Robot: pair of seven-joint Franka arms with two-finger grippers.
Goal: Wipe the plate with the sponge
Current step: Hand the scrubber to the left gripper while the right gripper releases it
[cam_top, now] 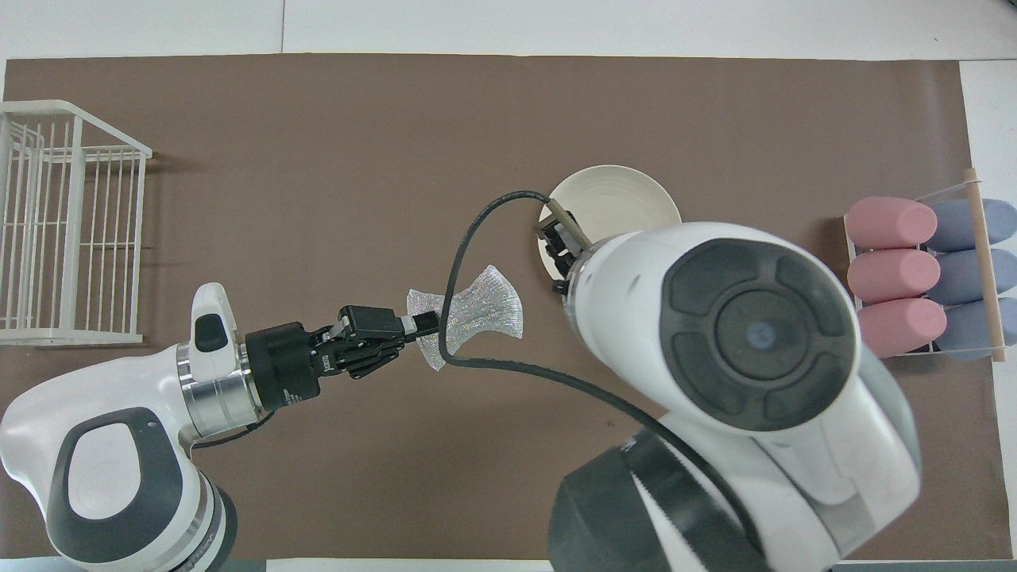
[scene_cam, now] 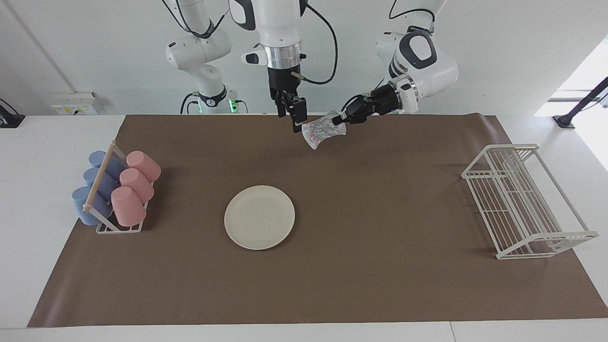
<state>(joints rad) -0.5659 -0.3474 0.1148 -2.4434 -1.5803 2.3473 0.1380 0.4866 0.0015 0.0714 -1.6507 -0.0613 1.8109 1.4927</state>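
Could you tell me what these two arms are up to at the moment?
The left gripper holds the glittery sponge by one end, in the air over the brown mat. The right gripper, open, hangs just beside the sponge's free end without gripping it. The cream plate lies untouched on the mat, between the cup rack and the white wire rack.

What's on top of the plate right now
Nothing rests on the plate; the facing view shows its whole surface bare. In the overhead view the right arm covers part of it. The sponge hangs in the left hand, over the mat.
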